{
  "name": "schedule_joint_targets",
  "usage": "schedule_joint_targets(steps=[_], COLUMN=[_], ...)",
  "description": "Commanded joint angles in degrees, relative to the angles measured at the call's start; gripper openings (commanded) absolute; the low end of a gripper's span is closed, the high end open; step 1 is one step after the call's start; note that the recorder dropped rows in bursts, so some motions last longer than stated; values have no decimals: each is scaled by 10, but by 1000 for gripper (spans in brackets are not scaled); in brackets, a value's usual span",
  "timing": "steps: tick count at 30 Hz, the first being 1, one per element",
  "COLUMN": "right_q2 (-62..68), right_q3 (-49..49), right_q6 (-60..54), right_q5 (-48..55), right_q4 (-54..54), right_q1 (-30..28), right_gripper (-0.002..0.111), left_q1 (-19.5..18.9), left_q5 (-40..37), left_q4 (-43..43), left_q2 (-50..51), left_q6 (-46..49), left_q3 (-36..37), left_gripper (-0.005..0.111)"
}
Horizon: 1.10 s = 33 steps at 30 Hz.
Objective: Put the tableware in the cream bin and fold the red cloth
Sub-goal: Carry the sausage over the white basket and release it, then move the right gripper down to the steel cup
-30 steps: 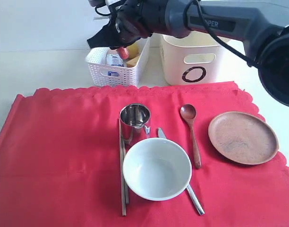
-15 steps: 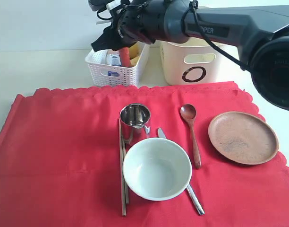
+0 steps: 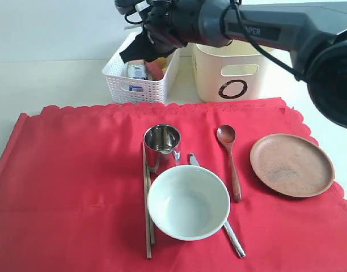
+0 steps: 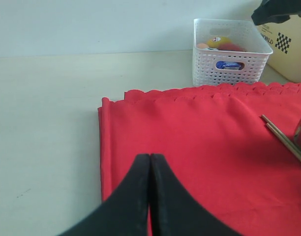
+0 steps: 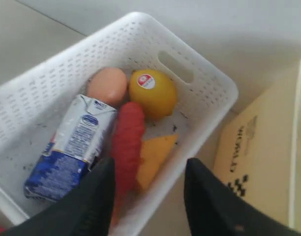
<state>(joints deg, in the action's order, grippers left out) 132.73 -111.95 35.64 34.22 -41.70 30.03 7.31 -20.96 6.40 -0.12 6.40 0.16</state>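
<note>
Exterior view: scalloped red cloth (image 3: 77, 187) lies flat on the pale desk (image 3: 49, 85), with all the tableware on it. A glossy pale bowl (image 3: 188, 202), round and deep, sits front centre over the flat steel knife (image 3: 233, 238). Two thin wooden chopsticks (image 3: 147, 209) lie just beside it. The shiny steel cup (image 3: 161, 144) stands upright behind the bowl. The dark wooden spoon (image 3: 231, 164) lies between bowl and round brown wooden plate (image 3: 291, 164). Behind the cloth stands the smooth cream bin (image 3: 236, 71), with rounded corners, an oval cutout and a black ring mark. The white perforated lattice basket (image 3: 136, 88) is just beside it.

The right pincer (image 5: 149, 167) hangs over the basket, fingers apart, gripping nothing. Under it are an egg (image 5: 107, 84), a stickered lemon (image 5: 152, 92), a milk carton (image 5: 72, 147), a red oblong piece (image 5: 127, 142) and a cheese wedge (image 5: 153, 155).

The left pincer (image 4: 149, 160) has its black fingers pressed together with nothing between, above the cloth near its edge.
</note>
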Motion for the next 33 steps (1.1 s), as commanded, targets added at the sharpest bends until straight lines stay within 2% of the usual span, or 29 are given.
schedule_joint_targets(steps=[1,7,21,28,33], right_q2=[-43,-100,-182,-188,-188], right_q3=[-5,-5,-4,-4,-4], right_q6=[-75,-136,-236,-291,-348], right_q5=[78,166,321,357,357], right_q4=[-2,-2,24,86,171], right_q1=[-2,0,0,0,-5], right_gripper=[30,0,0,0,0], left_q1=[3,3,3,3,3], left_q5=[6,6,6,6,6], left_q4=[-1,-1,-1,-1,-1], left_q2=[1,1,1,1,1], left_q6=[-3,-3,-3,-3,-3], left_q3=[-2,-2,-2,-2,-2], left_gripper=[0,0,0,0,0])
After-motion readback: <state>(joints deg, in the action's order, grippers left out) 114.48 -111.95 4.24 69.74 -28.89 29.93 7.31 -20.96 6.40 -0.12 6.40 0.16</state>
